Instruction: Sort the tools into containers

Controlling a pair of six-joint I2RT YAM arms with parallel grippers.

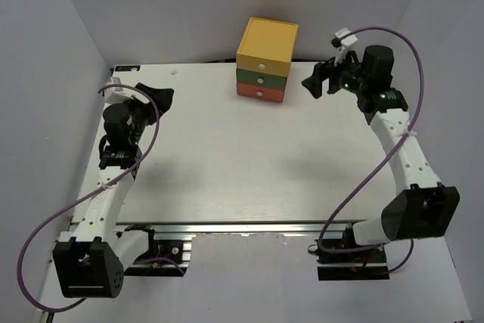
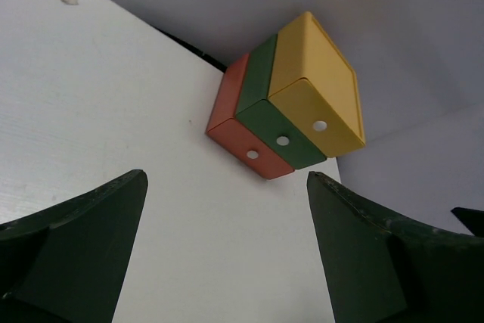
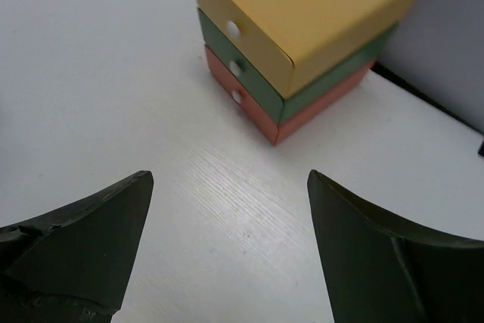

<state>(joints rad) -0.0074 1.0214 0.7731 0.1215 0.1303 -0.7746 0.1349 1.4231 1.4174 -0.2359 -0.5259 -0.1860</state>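
Right wrist view: boxy matte drawers [image 3: 318, 28], round white knobs [image 3: 233, 30].

You see a white wood-grain tabletop [image 1: 249, 172] filling the middle of the frame, boxed in by plain pale grey walls [image 1: 189, 5] at top, left and right. A silver metal rail [image 1: 249, 227] runs along its lower edge. The light is soft and even.

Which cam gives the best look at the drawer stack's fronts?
Left wrist: the drawer stack shows all three fronts and white knobs facing the camera. Right wrist sees it closer, but the fronts are oblique. Top external shows it small, with its yellow top and all three fronts in view.
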